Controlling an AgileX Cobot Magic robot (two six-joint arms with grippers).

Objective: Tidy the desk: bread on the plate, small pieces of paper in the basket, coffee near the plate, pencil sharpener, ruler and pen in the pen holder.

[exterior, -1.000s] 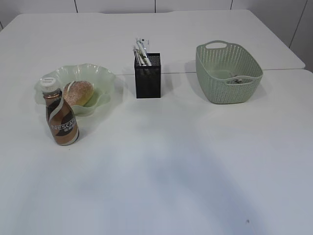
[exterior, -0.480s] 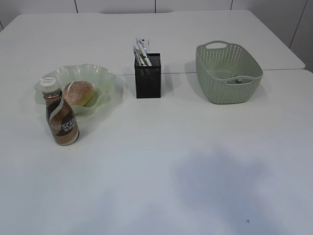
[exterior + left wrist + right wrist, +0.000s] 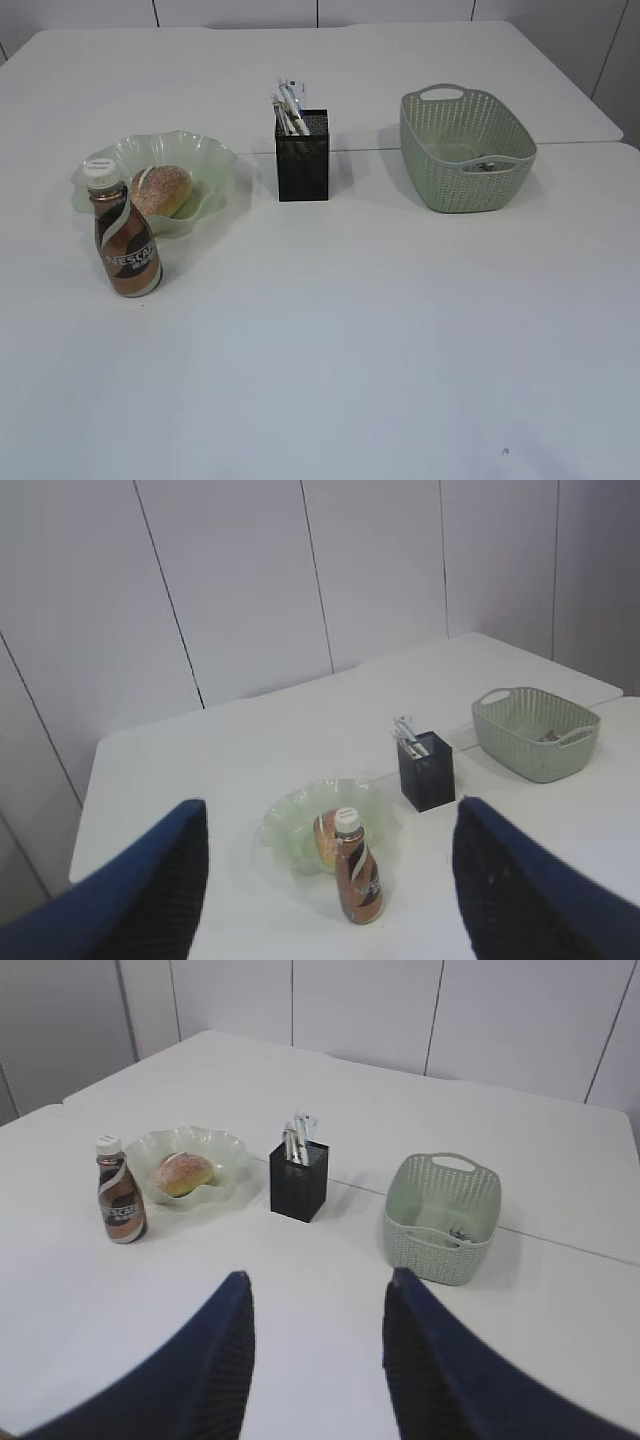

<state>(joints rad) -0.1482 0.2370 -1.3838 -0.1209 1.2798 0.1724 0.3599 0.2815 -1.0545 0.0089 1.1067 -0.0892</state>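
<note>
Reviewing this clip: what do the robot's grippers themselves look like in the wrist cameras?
Only the fingers show. The left gripper has two broad, dark navy blue fingers with rounded tips and darker inner faces that look finely textured. The right gripper has the same navy, rounded fingers. No cables, markings or arm links are visible, and the exterior view shows neither arm.

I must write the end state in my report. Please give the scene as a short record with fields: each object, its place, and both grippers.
bread: on the green plate
coffee bottle: upright, just in front of the plate
pen holder: pens inside, between plate and basket
basket: small items inside, too small to name
left gripper: open, empty, raised
right gripper: open, empty, raised
</note>
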